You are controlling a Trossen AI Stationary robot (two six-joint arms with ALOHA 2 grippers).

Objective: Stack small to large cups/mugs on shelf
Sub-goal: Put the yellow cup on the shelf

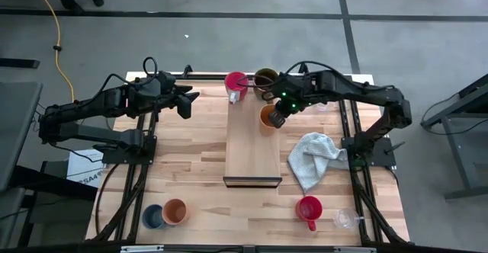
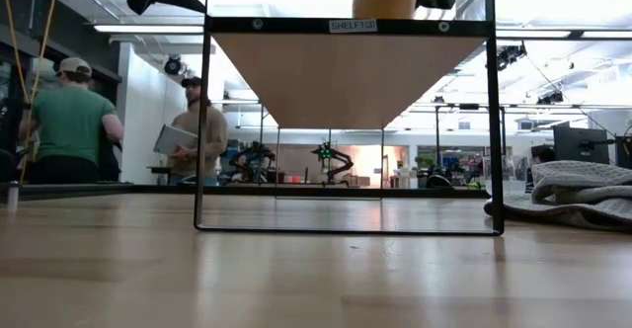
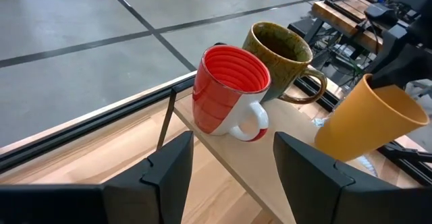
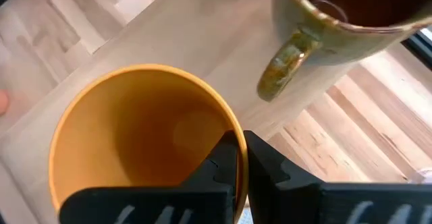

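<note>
A pale wooden shelf (image 1: 253, 150) stands in the middle of the table. A red mug (image 1: 236, 81) and a large olive-brown mug (image 1: 266, 78) stand on its far end. My right gripper (image 1: 276, 118) is shut on an orange cup (image 1: 268, 116) over the shelf's right side, just nearer than the olive mug. My left gripper (image 1: 185, 104) is open and empty, left of the shelf's far end and facing the red mug (image 3: 226, 92). A blue cup (image 1: 152, 216), an orange cup (image 1: 175, 211), a red mug (image 1: 309, 209) and a glass cup (image 1: 345, 219) stand near the table's front edge. My right gripper pinches the orange cup's rim (image 4: 235, 137), with one finger (image 4: 219, 160) inside the cup and one (image 4: 270, 160) outside. The fingers come slanting down from the table's right. The cup is tilted (image 3: 368, 119); I cannot tell whether its base touches the shelf.
A crumpled pale grey cloth (image 1: 313, 160) lies right of the shelf. In the low view the shelf is a raised board on a thin black frame (image 2: 346, 125), open underneath. Two people (image 2: 69, 121) stand in the room beyond the table.
</note>
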